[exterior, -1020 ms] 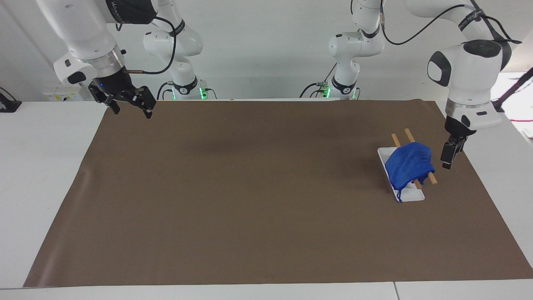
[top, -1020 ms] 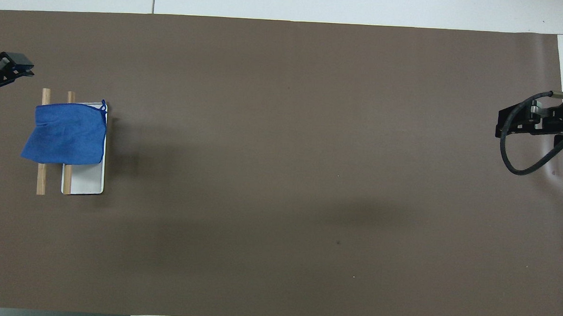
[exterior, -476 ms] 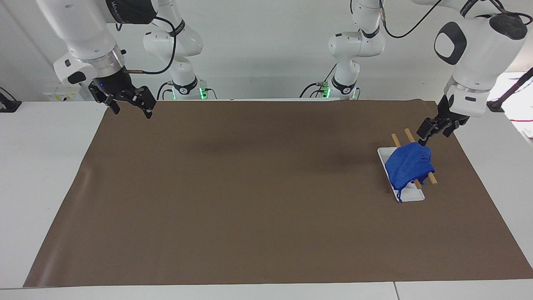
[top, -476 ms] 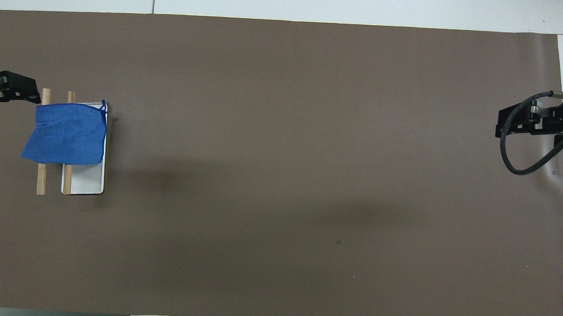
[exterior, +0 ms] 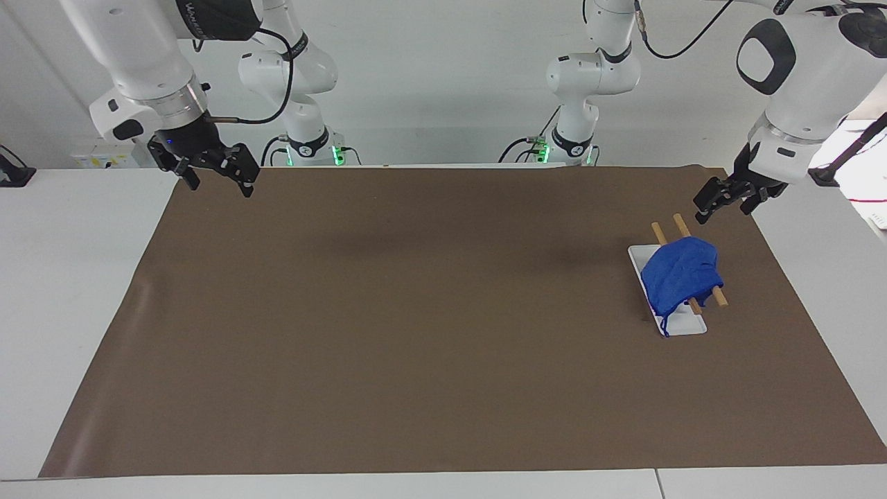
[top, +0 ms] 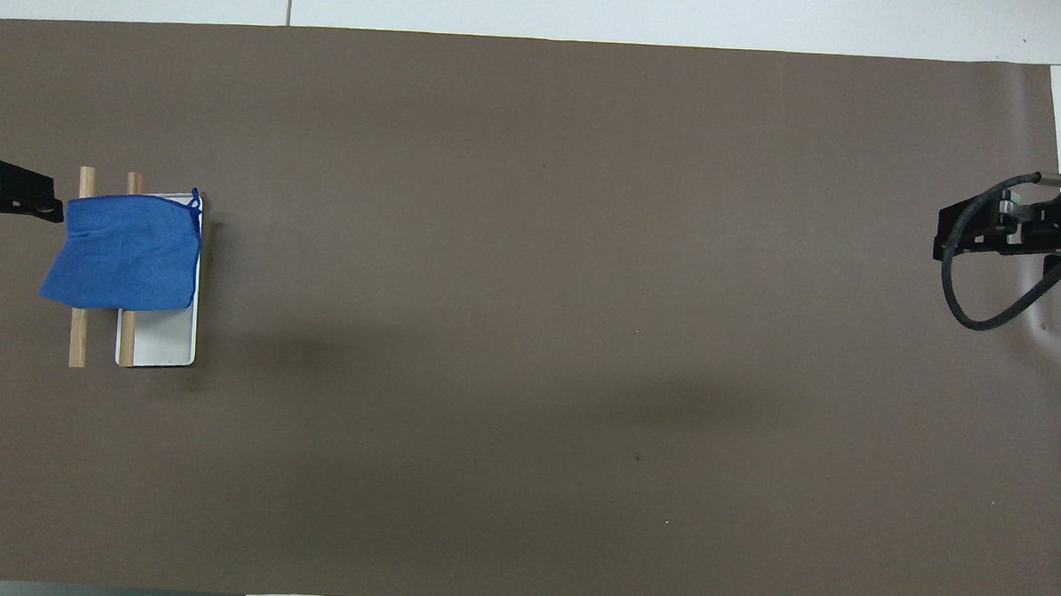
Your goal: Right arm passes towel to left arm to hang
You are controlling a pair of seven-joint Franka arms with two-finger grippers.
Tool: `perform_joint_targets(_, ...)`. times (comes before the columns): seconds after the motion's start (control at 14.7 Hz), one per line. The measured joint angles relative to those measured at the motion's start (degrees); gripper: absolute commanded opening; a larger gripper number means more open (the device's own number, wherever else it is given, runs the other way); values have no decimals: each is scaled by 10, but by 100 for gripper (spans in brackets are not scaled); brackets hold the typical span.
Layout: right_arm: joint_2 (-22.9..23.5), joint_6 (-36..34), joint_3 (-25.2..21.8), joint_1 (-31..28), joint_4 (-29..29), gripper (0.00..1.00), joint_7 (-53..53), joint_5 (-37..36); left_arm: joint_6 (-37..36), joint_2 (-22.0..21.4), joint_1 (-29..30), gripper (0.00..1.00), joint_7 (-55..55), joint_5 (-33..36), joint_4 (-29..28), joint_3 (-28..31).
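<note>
The blue towel [exterior: 681,278] hangs draped over the two wooden bars of the white-and-wood rack [exterior: 681,326], which stands on the brown mat at the left arm's end of the table. It shows from above in the overhead view [top: 125,249], with the rack's white base [top: 166,340] partly bare. My left gripper [exterior: 724,201] is open and empty. It is in the air just off the rack's outer bar [top: 15,202], apart from the towel. My right gripper [exterior: 216,177] is open and empty, and waits raised over the mat's edge [top: 990,230] at the right arm's end.
A brown mat [exterior: 416,312] covers most of the white table [exterior: 69,277]. Both arm bases stand at the table's robot-side edge.
My left gripper has lifted away from beside the towel and turned, and now hovers higher by the rack's end. The towel, the rack and the right arm have not moved.
</note>
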Motion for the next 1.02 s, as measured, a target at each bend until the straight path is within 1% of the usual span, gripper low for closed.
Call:
perform_joint_targets(0.27,-1,0,0,0,-1,100,-2,0,-32,-3,0,100,25,-5,9,-5)
perform_joint_targets(0.48,-1,0,0,0,-2,100,-4,0,-57,-25,5,100,57,-5,12,-9)
perform_joint_targets(0.68,-2,0,0,0,-3,100,-20,-1,-72,-39,31,100,68,-6,12,-43)
perform_joint_targets(1.02,-3,0,0,0,-4,100,-46,-1,-72,-39,33,100,68,-36,12,-70)
